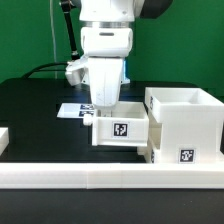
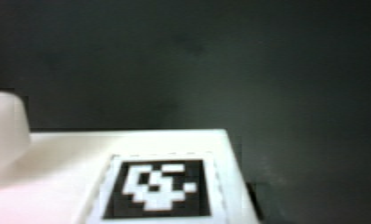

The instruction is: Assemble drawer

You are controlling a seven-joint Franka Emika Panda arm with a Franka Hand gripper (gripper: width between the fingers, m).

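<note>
- Nearest the camera: long white wall (image 1: 110, 182) across the near edge of the black table (image 1: 30, 100).
- Just behind it, on the exterior view's right: shell (image 1: 185, 122), open side toward the tray, tag on its near face low down.
- Touching the shell's left side: small tray (image 1: 122, 130), tag facing the camera, held up off the table.
- Gripper (image 1: 104, 103) straight down over the tray's far-left part; fingertips clamped on the tray wall.
- Marker board (image 1: 70, 110) flat on the table, far left of the tray, partly behind the arm.
- Second tray not identifiable in either view.
- Step, as judged: handling the first tray beside the shell, gripped and lifted. Next move likely calls for keeping it lined up with the shell's opening, then sliding it in squarely; misalignment could jam it.
- Wrist view adds: blurred close-up of a white surface with tag (image 2: 161, 187) and the tray's round knob at the edge; shows no shell, no wall.
</note>
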